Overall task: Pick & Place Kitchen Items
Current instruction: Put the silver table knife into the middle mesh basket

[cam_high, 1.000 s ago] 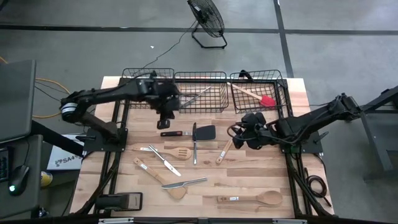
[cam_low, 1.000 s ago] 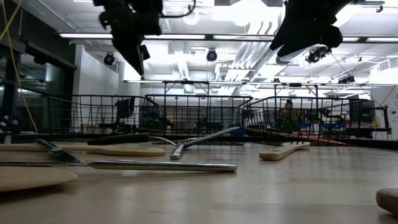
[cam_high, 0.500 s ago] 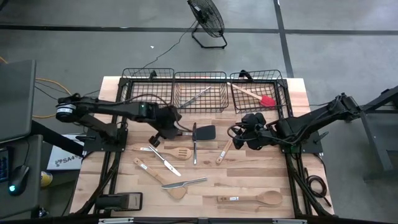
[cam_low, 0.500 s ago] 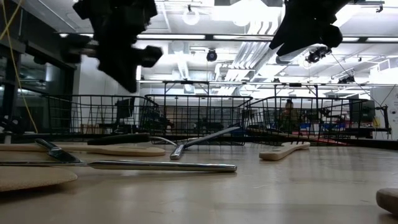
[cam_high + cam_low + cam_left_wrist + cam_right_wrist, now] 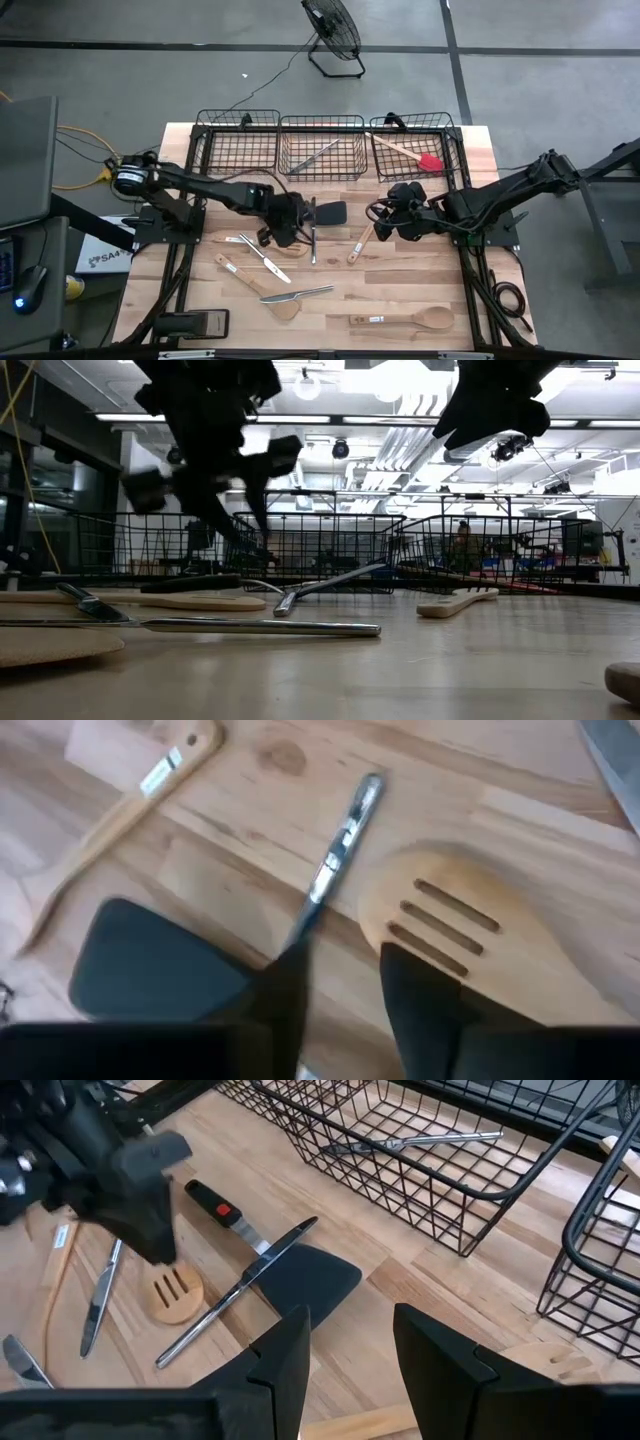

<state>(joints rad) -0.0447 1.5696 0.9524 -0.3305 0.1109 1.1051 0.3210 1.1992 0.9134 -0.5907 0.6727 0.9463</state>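
Wooden butcher-block table (image 5: pixel 480 300), light and banded, stood on a grey floor with a black fan (image 5: pixel 333 30) beyond its far edge.

Three black wire baskets (image 5: pixel 322 148) lined the far edge. The middle one held a silver metal utensil (image 5: pixel 316 156) lying at a slant; the basket at the far right corner held a red-headed spatula (image 5: pixel 413 154) with a light handle.

Kitchen items on the open table:
- long wooden spoon (image 5: pixel 402 320), near the front edge, toward the right;
- black turner (image 5: pixel 330 212), flat dark blade, near the table's centre, its black handle with a red mark showing in the right wrist view;
- slotted wooden spatula (image 5: pixel 450 935), three slits in a rounded head, beside the turner;
- silver metal knife (image 5: pixel 312 232), thin, lying between the turner and the slotted spatula;
- further wooden pieces and silver knives (image 5: pixel 262 258) scattered toward the front left;
- short wooden handle (image 5: pixel 360 244) right of centre.

Left gripper (image 5: pixel 340 1005) was low over the table's centre, above the slotted spatula and knife; fingers (image 5: pixel 420 1010) were parted with a gap, holding nothing.

Right gripper (image 5: pixel 345 1355) hovered right of centre, jaws spread and empty.
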